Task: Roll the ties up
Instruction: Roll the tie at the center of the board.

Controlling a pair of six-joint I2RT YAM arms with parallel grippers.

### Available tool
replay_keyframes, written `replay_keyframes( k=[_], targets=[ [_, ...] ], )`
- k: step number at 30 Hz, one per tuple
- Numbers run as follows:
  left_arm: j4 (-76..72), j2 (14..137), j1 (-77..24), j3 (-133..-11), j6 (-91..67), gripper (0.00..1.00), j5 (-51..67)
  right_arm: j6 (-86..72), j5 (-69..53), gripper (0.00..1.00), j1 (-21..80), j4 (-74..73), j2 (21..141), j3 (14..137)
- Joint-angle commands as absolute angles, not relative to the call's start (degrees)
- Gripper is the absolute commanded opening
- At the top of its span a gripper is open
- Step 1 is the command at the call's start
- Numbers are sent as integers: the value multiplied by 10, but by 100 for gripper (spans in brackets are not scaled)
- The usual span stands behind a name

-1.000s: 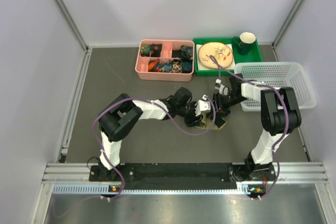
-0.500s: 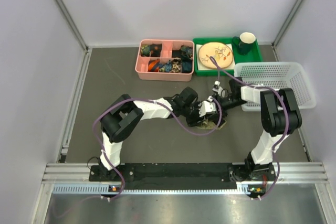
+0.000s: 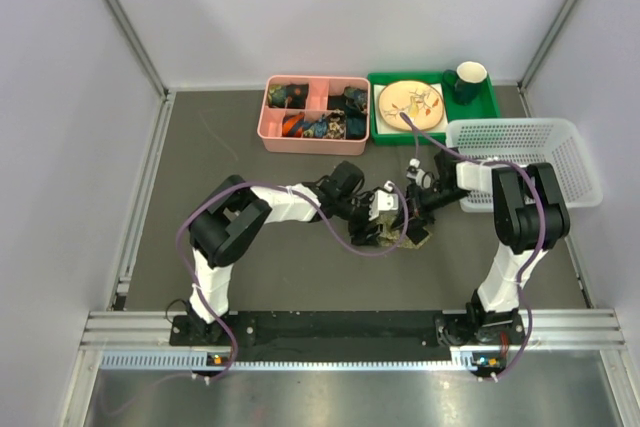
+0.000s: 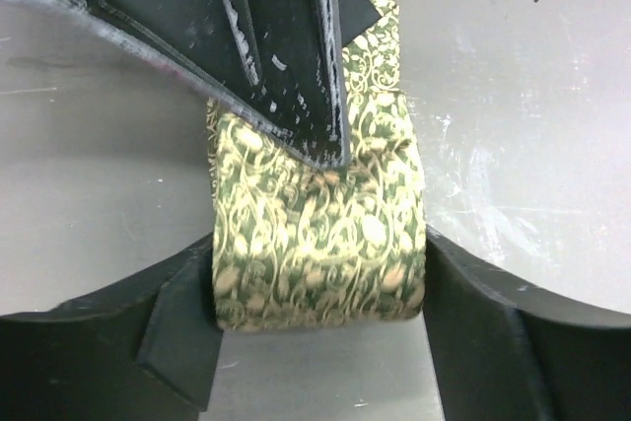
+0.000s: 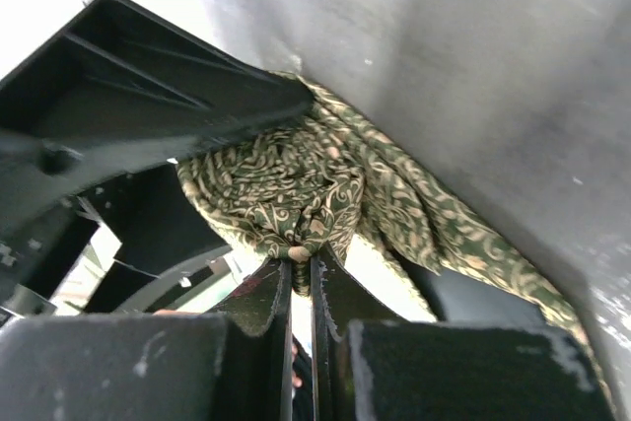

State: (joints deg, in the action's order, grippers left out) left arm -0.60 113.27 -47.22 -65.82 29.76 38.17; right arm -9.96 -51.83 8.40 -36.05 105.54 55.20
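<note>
The tie [image 3: 405,235] is a rolled bundle of olive-green fabric with a gold scroll pattern, lying mid-table between both arms. In the left wrist view the roll [image 4: 315,244] sits between my left gripper's [image 4: 317,293] wide-spread fingers, which stand close against its two ends; seen from above, the left gripper [image 3: 390,223] is at the roll's left side. My right gripper [image 5: 301,268] is shut, pinching a fold of the tie [image 5: 286,184] at its tips, and reaches in from the right [image 3: 413,215]. Its black fingers [image 4: 276,46] cover the top of the roll.
A pink divided tray [image 3: 264,122] with small items stands at the back. Beside it, a green tray [image 3: 480,107] holds a plate [image 3: 410,104] and a dark mug [image 3: 470,79]. A white mesh basket [image 3: 525,152] stands at the back right, partly covered by the right arm.
My right gripper has closed onto a fold of the tie. The left jaws have spread wider around the roll, and the left wrist has shifted slightly left.
</note>
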Motion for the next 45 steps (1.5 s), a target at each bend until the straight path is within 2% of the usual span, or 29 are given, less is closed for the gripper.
replay_keyframes(
  k=[1,5,9,14,21,30,34,35,38,40,41,43,44,45],
  targets=[
    [-58,1137,-459,-626,297,79,439,-84,-360,0,81,-318,1071,548],
    [-145,1122,-459,-610,267,81,475,-81,-324,0,82,-324,1072,551],
    [-276,1117,-459,-574,233,88,483,-77,-294,0,90,-330,1066,559],
    [-345,1125,-461,-561,213,95,483,-72,-265,0,112,-345,1072,581],
    [-389,1152,-471,-555,209,91,468,-66,-223,0,145,-374,1104,610],
    [-424,1174,-468,-534,199,88,461,-72,-249,0,146,-380,1135,615],
    [-423,1188,-468,-534,200,68,462,-65,-288,0,144,-375,1136,616],
    [-420,1191,-469,-540,203,58,455,-65,-301,0,145,-374,1135,616],
    [-376,1191,-471,-553,211,40,441,-59,-346,0,144,-374,1136,620],
    [-309,1175,-471,-558,235,32,418,-49,-369,0,143,-381,1131,631],
    [-271,1169,-470,-562,245,23,407,-47,-394,0,136,-388,1129,636],
    [-173,1151,-468,-567,276,17,372,-28,-438,13,118,-414,1120,653],
    [-142,1144,-466,-568,285,13,360,-23,-478,25,93,-421,1113,656],
    [-115,1135,-466,-569,305,11,348,-10,-491,31,84,-427,1104,657]
  ],
)
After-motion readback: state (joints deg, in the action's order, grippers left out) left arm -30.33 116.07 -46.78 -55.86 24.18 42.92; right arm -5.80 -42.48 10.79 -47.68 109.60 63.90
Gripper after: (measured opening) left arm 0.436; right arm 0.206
